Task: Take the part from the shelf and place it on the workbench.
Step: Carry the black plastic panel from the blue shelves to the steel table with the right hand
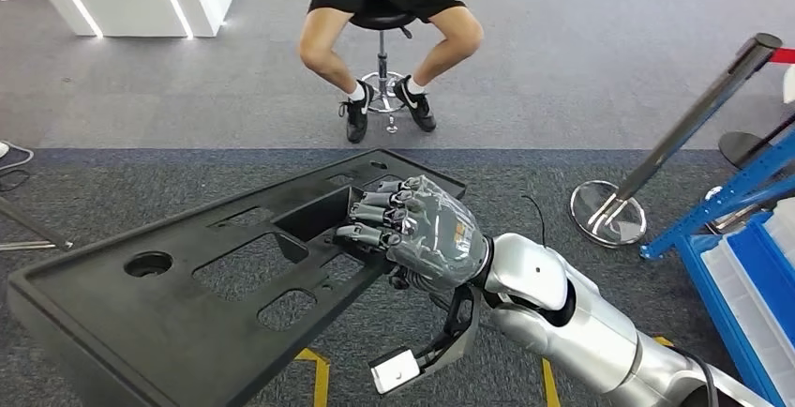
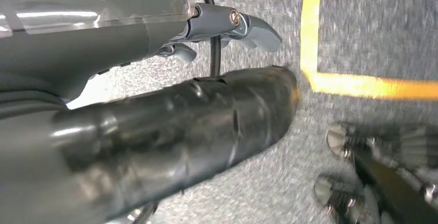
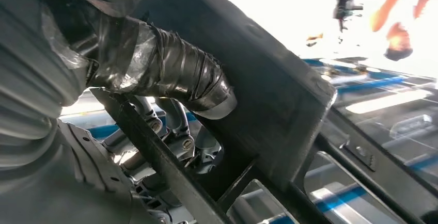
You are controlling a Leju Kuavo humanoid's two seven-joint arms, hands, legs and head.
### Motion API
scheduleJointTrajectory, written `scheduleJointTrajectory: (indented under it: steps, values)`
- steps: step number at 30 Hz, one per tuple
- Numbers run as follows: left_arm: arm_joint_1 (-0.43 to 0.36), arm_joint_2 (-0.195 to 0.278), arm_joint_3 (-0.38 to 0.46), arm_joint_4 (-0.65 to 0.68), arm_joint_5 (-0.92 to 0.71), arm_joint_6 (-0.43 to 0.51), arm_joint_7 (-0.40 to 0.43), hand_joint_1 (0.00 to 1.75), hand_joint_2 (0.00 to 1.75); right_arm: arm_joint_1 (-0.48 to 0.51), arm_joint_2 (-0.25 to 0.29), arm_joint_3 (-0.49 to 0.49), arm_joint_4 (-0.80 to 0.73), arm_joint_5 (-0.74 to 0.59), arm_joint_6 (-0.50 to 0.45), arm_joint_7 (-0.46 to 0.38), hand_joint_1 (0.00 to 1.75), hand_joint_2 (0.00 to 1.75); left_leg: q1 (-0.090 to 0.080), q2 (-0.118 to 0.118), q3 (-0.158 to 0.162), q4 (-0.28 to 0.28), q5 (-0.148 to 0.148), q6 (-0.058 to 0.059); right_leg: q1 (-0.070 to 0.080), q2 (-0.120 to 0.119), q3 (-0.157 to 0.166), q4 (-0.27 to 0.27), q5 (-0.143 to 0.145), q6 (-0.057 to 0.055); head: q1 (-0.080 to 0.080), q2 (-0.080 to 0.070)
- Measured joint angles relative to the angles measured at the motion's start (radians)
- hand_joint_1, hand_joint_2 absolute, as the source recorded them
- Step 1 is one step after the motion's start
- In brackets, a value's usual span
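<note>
Carrying step by the looks of it: right hand clamped through a cutout of the black part, held up over the carpet, off the blue shelf. Left hand hanging near the floor, open. Next up, probably turning toward a workbench and lowering flat.

The black part runs out past the bottom edge of the head view at its near left corner. The right hand covers the edge of 1 cutout, and its fingertips hook out of sight inside it. The seated person is cut off above the waist. In the left wrist view, the left hand's fingers are extended and slightly bent, apart from the thumb.
</note>
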Motion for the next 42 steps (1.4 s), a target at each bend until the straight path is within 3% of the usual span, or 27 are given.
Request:
scheduleJointTrajectory:
  steps: [2,3,5,7,9,11,13,15,17,18,19,20,21,23,24,26,28,30,32,33,34,35,37,39,41,42]
  values:
    - [-0.003,0.0,0.0,0.0,-0.001,0.0,0.0,0.0,0.0,0.003,-0.002,0.001,0.001,0.0,0.0,0.0,1.75,1.75,-0.001,-0.028,-0.002,0.004,-0.001,0.003,0.001,0.012,-0.061,0.105,-0.029,0.0,0.0,0.0]
    - [-0.004,0.0,0.0,0.0,-0.003,-0.001,0.0,0.0,0.0,0.004,-0.004,0.001,0.002,-0.001,0.0,0.0,1.75,1.75,-0.001,-0.043,-0.002,0.007,-0.002,0.003,0.001,0.013,-0.072,0.114,-0.017,0.0,0.0,0.0]
    - [-0.004,-0.001,0.0,0.0,-0.006,-0.002,-0.001,0.0,0.0,0.005,-0.014,-0.002,-0.002,-0.007,0.0,0.001,1.75,1.75,-0.001,-0.074,-0.003,0.017,-0.006,0.0,0.001,0.029,-0.034,0.015,0.058,-0.004,0.001,0.0]
    - [-0.004,-0.003,0.0,0.0,-0.008,-0.003,-0.002,0.0,0.0,0.007,-0.033,-0.011,-0.01,-0.019,0.001,-0.001,1.75,1.75,-0.001,-0.101,-0.008,0.029,-0.01,-0.007,-0.002,0.073,0.015,-0.105,0.11,-0.009,0.0,0.0]
    - [-0.002,-0.005,0.0,0.0,-0.008,-0.004,-0.003,0.0,0.0,0.01,-0.053,-0.027,-0.02,-0.031,0.005,-0.008,1.75,1.75,0.001,-0.124,-0.019,0.035,-0.011,-0.018,-0.001,0.091,0.029,-0.145,0.114,-0.01,0.0,0.0]
    - [0.003,-0.006,0.001,0.0,-0.006,-0.01,-0.002,0.0,0.0,0.01,-0.065,-0.042,-0.026,-0.041,0.014,-0.018,1.75,1.75,0.005,-0.136,-0.027,0.034,-0.009,-0.029,-0.001,0.066,0.037,-0.156,0.119,-0.016,0.001,0.0]
    - [0.003,-0.006,0.001,0.0,-0.006,-0.015,0.001,0.0,0.0,0.008,-0.071,-0.052,-0.028,-0.047,0.025,-0.027,1.75,1.75,0.004,-0.087,-0.043,0.066,-0.031,-0.04,-0.004,0.04,0.052,-0.174,0.126,-0.026,-0.002,0.0]
    - [-0.002,-0.007,0.002,0.0,-0.005,-0.017,0.001,0.0,0.0,0.006,-0.073,-0.059,-0.03,-0.049,0.034,-0.031,1.75,1.75,0.007,-0.02,-0.094,0.173,-0.092,-0.051,-0.003,0.012,0.06,-0.184,0.129,-0.031,-0.005,0.0]
    - [-0.006,-0.007,0.002,0.0,-0.004,-0.02,0.001,0.0,0.0,0.005,-0.075,-0.062,-0.031,-0.049,0.042,-0.034,1.75,1.75,0.015,0.001,-0.154,0.286,-0.139,-0.061,-0.003,-0.018,0.061,-0.185,0.126,-0.031,-0.005,0.0]
    - [-0.007,-0.007,0.002,0.0,-0.004,-0.023,0.001,0.0,0.0,0.005,-0.075,-0.063,-0.031,-0.048,0.045,-0.035,1.75,1.75,0.019,0.004,-0.163,0.301,-0.136,-0.065,-0.003,-0.033,0.062,-0.185,0.124,-0.029,-0.005,0.0]
    - [-0.006,-0.008,0.002,0.0,-0.004,-0.027,0.001,0.0,0.0,0.005,-0.075,-0.065,-0.031,-0.046,0.047,-0.036,1.75,1.75,0.022,0.008,-0.153,0.282,-0.117,-0.068,-0.004,-0.047,0.064,-0.185,0.122,-0.027,-0.005,0.0]
    - [-0.005,-0.008,0.002,0.0,-0.005,-0.032,0.0,0.0,0.0,0.004,-0.075,-0.068,-0.031,-0.045,0.051,-0.036,1.75,1.75,0.024,0.018,-0.122,0.224,-0.083,-0.069,-0.004,-0.06,0.068,-0.185,0.118,-0.024,-0.005,0.0]
    - [-0.004,-0.008,0.002,0.0,-0.005,-0.036,-0.001,0.0,0.0,0.003,-0.076,-0.072,-0.031,-0.044,0.054,-0.035,1.75,1.75,0.024,0.042,-0.083,0.151,-0.053,-0.069,-0.003,-0.072,0.072,-0.184,0.114,-0.019,-0.005,0.0]
    - [-0.004,-0.01,0.003,0.0,-0.006,-0.04,-0.003,0.0,0.0,-0.002,-0.08,-0.081,-0.032,-0.043,0.059,-0.035,1.75,1.75,0.018,0.075,-0.026,0.048,-0.019,-0.058,0.001,-0.094,0.08,-0.183,0.104,-0.006,-0.004,0.0]
    - [-0.004,-0.01,0.004,0.0,-0.006,-0.041,-0.004,0.0,0.0,-0.004,-0.082,-0.084,-0.032,-0.042,0.06,-0.035,1.75,1.75,0.013,0.079,-0.019,0.032,-0.019,-0.051,0.004,-0.105,0.084,-0.183,0.1,0.0,-0.003,0.0]
    - [-0.003,-0.01,0.006,0.0,-0.006,-0.043,-0.006,0.0,0.0,-0.006,-0.085,-0.088,-0.034,-0.041,0.061,-0.035,1.75,1.75,0.008,0.052,-0.017,0.028,-0.019,-0.034,0.001,-0.12,0.093,-0.184,0.094,0.013,-0.002,0.0]
    - [-0.004,-0.01,0.009,0.0,-0.006,-0.045,-0.007,0.0,0.0,-0.008,-0.087,-0.092,-0.037,-0.04,0.062,-0.035,1.75,1.75,0.01,0.028,-0.008,0.019,-0.017,-0.018,-0.007,-0.082,0.086,-0.154,0.07,0.022,-0.002,0.0]
    - [-0.006,-0.01,0.012,0.0,-0.006,-0.048,-0.008,0.0,0.0,-0.008,-0.092,-0.099,-0.039,-0.039,0.064,-0.034,1.75,1.75,0.009,0.004,-0.002,0.015,-0.017,-0.006,-0.008,-0.018,0.032,-0.044,0.016,0.021,-0.001,0.0]
    - [-0.008,-0.01,0.015,0.0,-0.006,-0.05,-0.011,0.0,0.0,-0.007,-0.097,-0.102,-0.039,-0.038,0.067,-0.034,1.75,1.75,0.004,-0.024,0.0,0.016,-0.019,0.001,-0.004,0.007,-0.046,0.085,-0.023,0.017,-0.001,0.0]
    - [-0.009,-0.01,0.016,0.0,-0.006,-0.051,-0.012,0.0,0.0,-0.006,-0.099,-0.102,-0.039,-0.037,0.069,-0.034,1.75,1.75,0.001,-0.04,0.001,0.017,-0.02,0.003,-0.001,0.01,-0.07,0.111,-0.016,0.014,-0.001,0.0]
    - [-0.009,-0.01,0.017,0.0,-0.006,-0.051,-0.013,0.0,0.0,-0.006,-0.099,-0.102,-0.039,-0.037,0.07,-0.034,1.75,1.75,-0.002,-0.056,0.004,0.018,-0.021,0.005,0.002,0.014,-0.075,0.098,0.01,0.009,-0.001,0.0]
    - [-0.009,-0.01,0.017,0.0,-0.006,-0.052,-0.014,0.0,0.0,-0.006,-0.1,-0.103,-0.039,-0.037,0.072,-0.034,1.75,1.75,-0.004,-0.073,0.007,0.02,-0.022,0.006,0.006,0.023,-0.059,0.043,0.054,0.001,-0.001,0.0]
    - [-0.01,-0.013,0.017,0.001,-0.006,-0.052,-0.015,0.0,0.0,-0.007,-0.102,-0.106,-0.039,-0.037,0.072,-0.034,1.75,1.75,-0.006,-0.103,0.009,0.022,-0.024,0.004,0.01,0.07,-0.011,-0.091,0.127,-0.017,-0.001,0.0]
    - [-0.008,-0.016,0.018,0.001,-0.006,-0.053,-0.015,0.0,0.0,-0.01,-0.106,-0.109,-0.039,-0.037,0.073,-0.034,1.75,1.75,-0.001,-0.13,0.004,0.022,-0.023,-0.004,0.013,0.099,0.016,-0.16,0.145,-0.026,-0.001,0.0]
    - [-0.004,-0.016,0.019,0.001,-0.006,-0.054,-0.016,0.0,0.0,-0.013,-0.108,-0.11,-0.039,-0.036,0.074,-0.033,1.75,1.75,0.0,-0.156,0.0,0.015,-0.021,-0.017,0.012,0.08,0.028,-0.177,0.143,-0.027,0.0,0.0]
    - [-0.001,-0.016,0.019,0.002,-0.006,-0.055,-0.017,0.0,0.0,-0.016,-0.108,-0.11,-0.04,-0.036,0.075,-0.033,1.75,1.75,-0.002,-0.151,0.002,0.015,-0.023,-0.022,0.008,0.066,0.039,-0.189,0.146,-0.028,0.0,0.0]
